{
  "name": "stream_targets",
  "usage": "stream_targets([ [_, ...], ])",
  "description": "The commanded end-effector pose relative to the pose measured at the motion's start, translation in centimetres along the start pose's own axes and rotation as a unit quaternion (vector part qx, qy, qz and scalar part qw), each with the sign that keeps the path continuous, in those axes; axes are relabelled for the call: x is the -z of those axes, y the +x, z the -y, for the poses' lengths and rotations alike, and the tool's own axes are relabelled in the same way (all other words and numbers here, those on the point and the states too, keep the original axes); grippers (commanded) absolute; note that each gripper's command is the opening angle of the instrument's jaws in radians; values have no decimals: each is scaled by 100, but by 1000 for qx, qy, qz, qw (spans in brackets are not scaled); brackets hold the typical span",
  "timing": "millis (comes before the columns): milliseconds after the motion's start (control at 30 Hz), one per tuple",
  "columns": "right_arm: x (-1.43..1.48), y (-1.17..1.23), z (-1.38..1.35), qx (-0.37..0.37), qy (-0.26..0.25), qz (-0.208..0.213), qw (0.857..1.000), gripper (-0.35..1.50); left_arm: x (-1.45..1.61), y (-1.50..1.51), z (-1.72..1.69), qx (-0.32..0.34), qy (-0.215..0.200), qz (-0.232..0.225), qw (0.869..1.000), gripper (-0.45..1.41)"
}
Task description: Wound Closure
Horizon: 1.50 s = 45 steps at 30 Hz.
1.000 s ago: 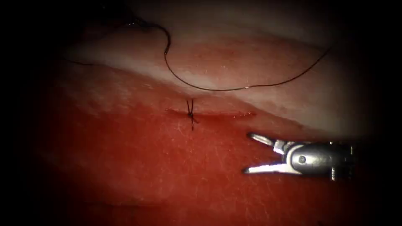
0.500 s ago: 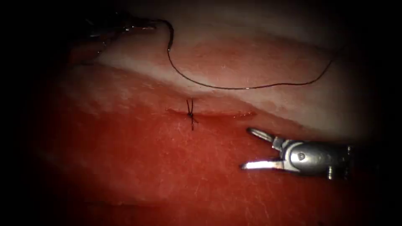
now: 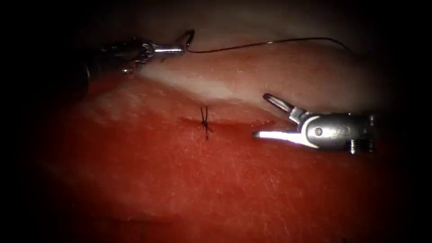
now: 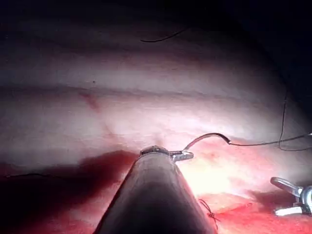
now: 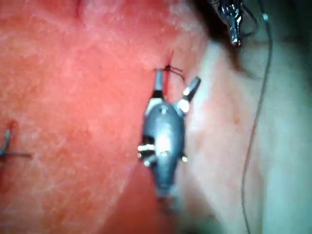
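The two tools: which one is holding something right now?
The left arm's tool, above the cut, holds the needle away from its thread end. The right arm's tool is open and empty.

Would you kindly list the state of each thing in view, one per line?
left tool: jaws shut on the needle, held above the tissue.
right tool: jaws open, holding nothing, at the cut's right end.
needle: held by the left tool, out of the tissue.
thread: runs rightward from the needle, nearly straight.
cut: one knotted stitch across it, open to the stitch's right.
stitch: tied, short ends sticking out.
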Motion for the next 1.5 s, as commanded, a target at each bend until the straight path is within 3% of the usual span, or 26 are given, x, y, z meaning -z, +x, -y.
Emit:
stream_targets([
  [33, -20, 4, -2, 9, -1, -1, 1000, 127, -6, -1, -1, 35, 8, -2, 999, -45],
  [267, -43, 10, -10, 18, -32, -12, 999, 125, -7, -23, -38, 73, 13, -4, 997, -45],
  [367, -61, 11, -6, -73, -58, 22, 995, 118, -14, -46, -53, 66, 3, -25, 998, -45],
  [467, -76, 11, -5, -100, -53, 55, 992, 123, -17, -55, -58, 69, 0, -32, 997, -45],
  [700, -95, 26, -8, -104, -74, 62, 990, 127, -15, -62, -70, 70, -9, -68, 995, -45],
  [1167, -120, 33, -3, -78, -86, 70, 991, 122, -15, -71, -88, 68, -8, -70, 995, -45],
  [1333, -123, 34, -3, -67, -86, 72, 991, 108, -15, -72, -89, 68, -8, -70, 995, -45],
  [1500, -125, 38, -2, -64, -85, 72, 992, 107, -16, -72, -89, 68, -7, -71, 995, -45],
])
